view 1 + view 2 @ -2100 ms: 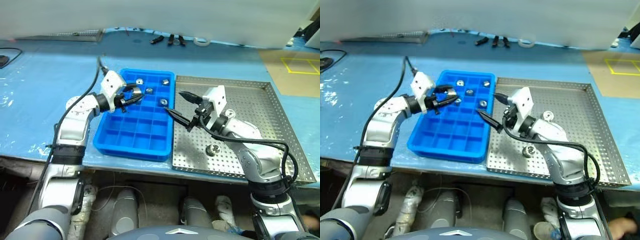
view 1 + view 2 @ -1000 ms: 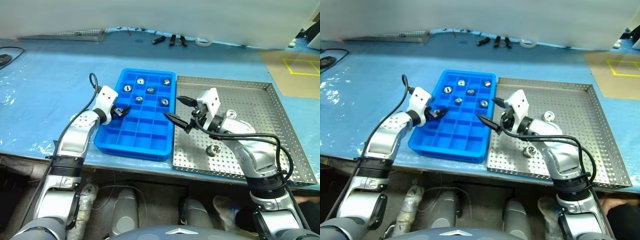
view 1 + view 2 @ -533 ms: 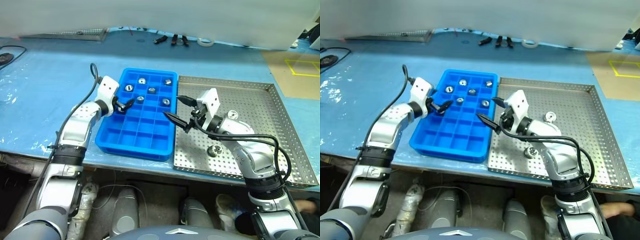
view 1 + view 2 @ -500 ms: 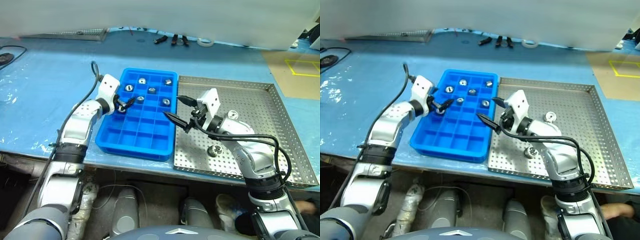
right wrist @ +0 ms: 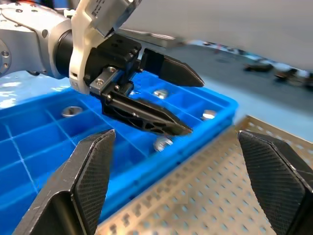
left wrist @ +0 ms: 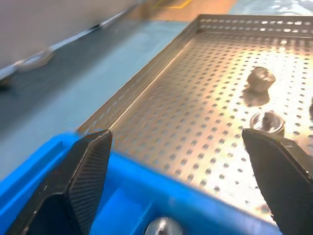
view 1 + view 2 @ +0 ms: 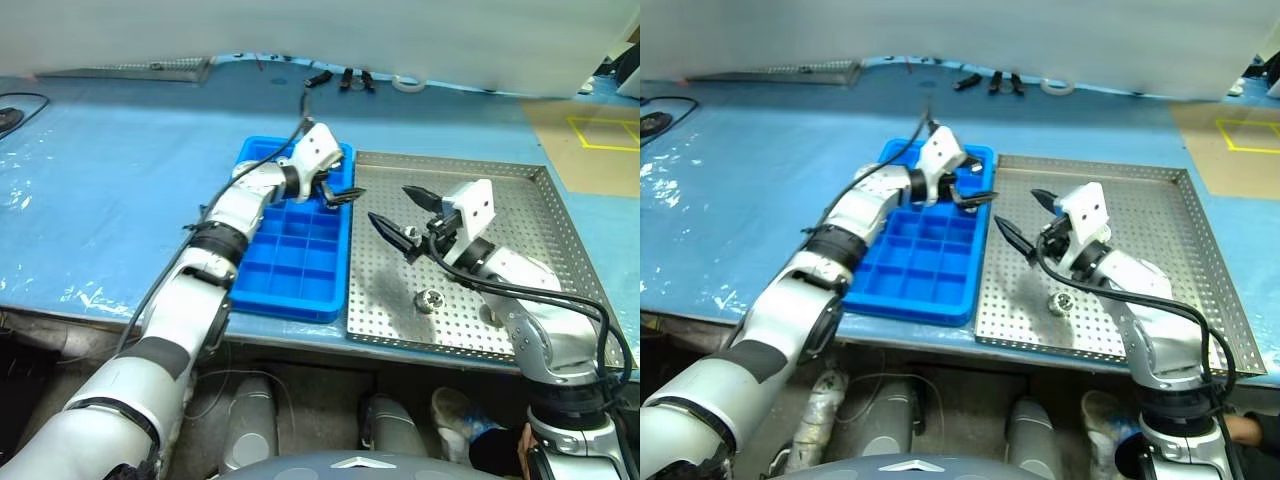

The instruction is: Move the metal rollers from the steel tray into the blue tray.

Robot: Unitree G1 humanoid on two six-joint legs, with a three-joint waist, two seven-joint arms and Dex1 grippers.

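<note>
Reaching across the far end of the blue tray (image 7: 290,255), the left gripper (image 7: 338,191) is seen above the tray's right-hand rim, next to the steel tray (image 7: 520,215). Its two black fingers are spread wide and nothing is held between them. The right gripper (image 7: 405,215) is held above the near-left part of the steel tray, pointing toward the blue tray, with its fingers likewise spread apart and empty. Several metal rollers (image 5: 72,111) are seated in separate compartments at the blue tray's far end, as seen from the right wrist. At least three more rollers are left on the perforated floor of the steel tray: one (image 7: 430,299) lies near the front edge below the right gripper, and two (image 6: 267,122) are visible from the left wrist, near each other but apart.
</note>
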